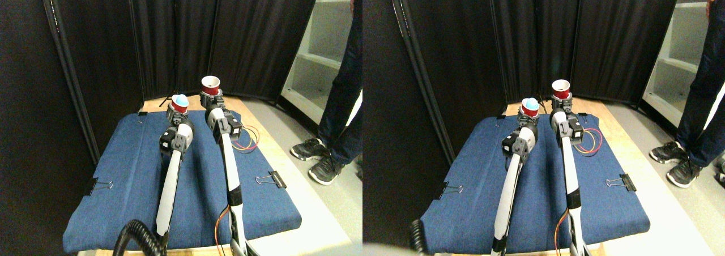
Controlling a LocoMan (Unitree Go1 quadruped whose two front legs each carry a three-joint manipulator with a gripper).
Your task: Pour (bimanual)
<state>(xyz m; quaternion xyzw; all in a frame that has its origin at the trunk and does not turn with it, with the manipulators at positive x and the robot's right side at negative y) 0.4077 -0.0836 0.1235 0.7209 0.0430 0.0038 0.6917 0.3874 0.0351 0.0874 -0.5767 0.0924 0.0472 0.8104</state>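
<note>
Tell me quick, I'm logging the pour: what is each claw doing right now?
Left claw: closed on a red cup with a blue ball in it.
Right claw: closed on a red cup, held higher.

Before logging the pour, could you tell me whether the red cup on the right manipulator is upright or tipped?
Upright: the red cup sits above the right pincer with its white-rimmed mouth facing up. Whether anything is inside cannot be told.

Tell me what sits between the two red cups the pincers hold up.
Nothing: in the stereo pair view the stretch between the left pincer's cup with the blue ball and the right pincer's cup is bare, only dark curtain behind.
</note>
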